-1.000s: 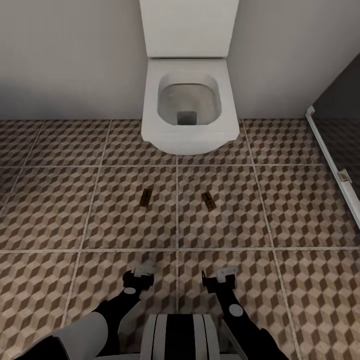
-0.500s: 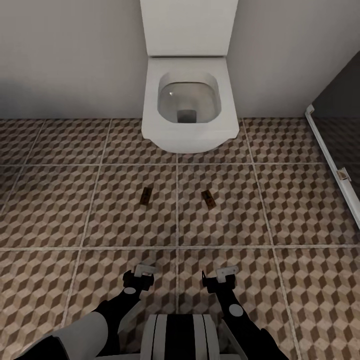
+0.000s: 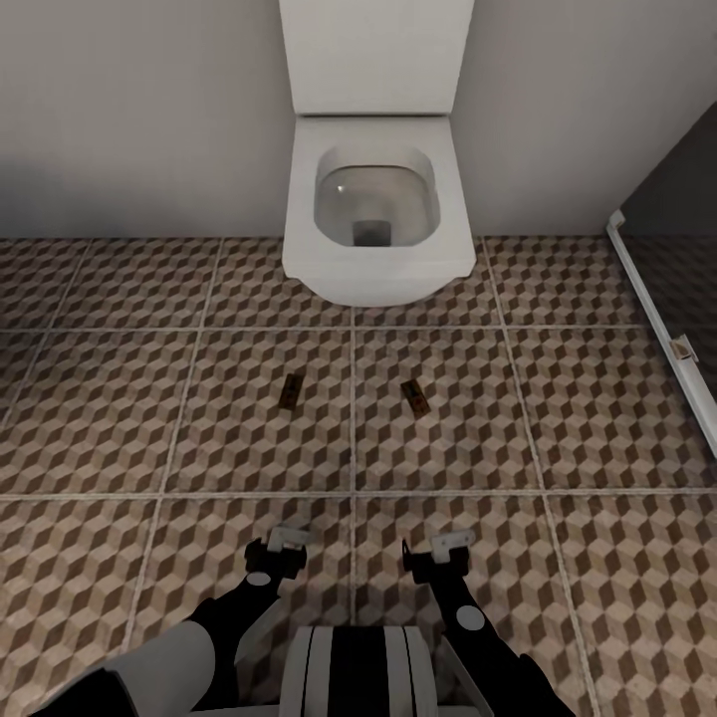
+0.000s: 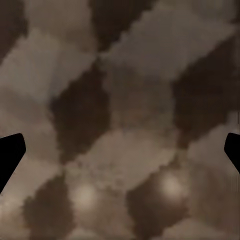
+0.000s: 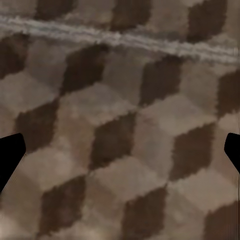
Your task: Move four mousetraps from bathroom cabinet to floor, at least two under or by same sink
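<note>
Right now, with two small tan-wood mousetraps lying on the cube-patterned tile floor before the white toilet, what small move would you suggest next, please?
Probably turn the base away toward the cabinet. Both mousetraps already lie on the floor, apart from the toilet; the left gripper and right gripper look open and empty.

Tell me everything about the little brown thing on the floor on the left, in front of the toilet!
That is a mousetrap: a tiny flat rectangle, tan like wood, with dark parts on top too small to make out. It lies flat on the patterned floor, inside one tile, slightly tilted from the grout lines. Nothing touches it but the floor. A second mousetrap lies apart on the next tile, and the toilet stands beyond both. Both end effectors hang nearer the robot, well short of it.
</note>
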You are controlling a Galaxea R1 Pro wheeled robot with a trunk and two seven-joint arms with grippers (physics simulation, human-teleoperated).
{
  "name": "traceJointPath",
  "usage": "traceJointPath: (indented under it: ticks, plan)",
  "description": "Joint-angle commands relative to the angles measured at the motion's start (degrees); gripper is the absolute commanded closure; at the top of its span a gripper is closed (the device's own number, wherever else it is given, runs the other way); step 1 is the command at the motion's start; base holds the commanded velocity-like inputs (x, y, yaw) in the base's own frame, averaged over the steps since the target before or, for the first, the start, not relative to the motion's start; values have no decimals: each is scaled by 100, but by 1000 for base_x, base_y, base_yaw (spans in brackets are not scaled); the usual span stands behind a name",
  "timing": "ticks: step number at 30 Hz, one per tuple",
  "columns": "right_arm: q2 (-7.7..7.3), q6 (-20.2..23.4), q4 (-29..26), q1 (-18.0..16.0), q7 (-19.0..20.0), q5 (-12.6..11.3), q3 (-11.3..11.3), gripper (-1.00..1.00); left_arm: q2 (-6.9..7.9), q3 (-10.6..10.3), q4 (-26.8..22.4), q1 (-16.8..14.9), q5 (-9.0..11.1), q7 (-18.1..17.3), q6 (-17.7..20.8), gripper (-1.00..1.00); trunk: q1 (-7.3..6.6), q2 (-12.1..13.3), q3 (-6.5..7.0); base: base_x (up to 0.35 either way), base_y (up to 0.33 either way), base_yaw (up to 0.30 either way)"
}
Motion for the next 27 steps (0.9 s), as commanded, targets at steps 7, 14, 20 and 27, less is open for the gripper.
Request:
traceJointPath:
  ticks: [7, 14, 20, 27]
  plan:
    - [-5, -23, 5, -4, -38, -38, 25, -100, 1, -49, 6, -4, 59, 28, -26, -100, -19, 9, 153, 0, 0, 0]
    - [-5, -23, 5, -4, -38, -38, 25, -100, 1, -50, 8, -4, 59, 30, -25, -100, -153, 251, 283, 0, 0, 0]
    - [-6, -54, 5, -4, -38, -38, 29, -100, 1, -49, 11, -4, 59, 29, -24, -100, -285, 491, 391, 0, 0, 0]
    - [-6, -87, 5, -4, -38, -38, 33, -100, 1, -49, 12, -4, 59, 28, -25, -100, -438, 772, 517, 0, 0, 0]
